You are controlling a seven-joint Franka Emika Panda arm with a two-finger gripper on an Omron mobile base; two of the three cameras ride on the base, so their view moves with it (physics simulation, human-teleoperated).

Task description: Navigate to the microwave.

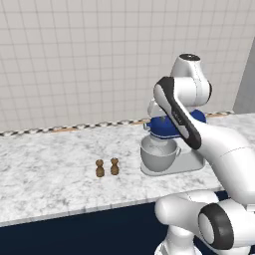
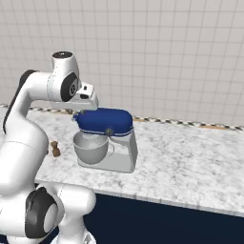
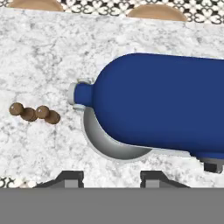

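The microwave is out of view. My gripper (image 3: 111, 179) hangs open over a marble counter (image 1: 45, 179), with nothing between its two dark fingertips (image 3: 70, 178). It points straight down at a stand mixer (image 3: 157, 100) with a blue head and a silver bowl. In the right base view my white hand hovers just above the mixer's (image 2: 106, 136) blue head. The arm partly covers the mixer (image 1: 160, 152) in the left base view.
Two small brown shakers (image 1: 107, 167) stand on the counter left of the mixer, one of them (image 2: 55, 149) seen past my arm. A white tiled wall (image 2: 167, 57) backs the counter. Dark blue cabinet fronts (image 2: 157, 221) run below its edge. A grey panel (image 1: 246, 84) rises at far right.
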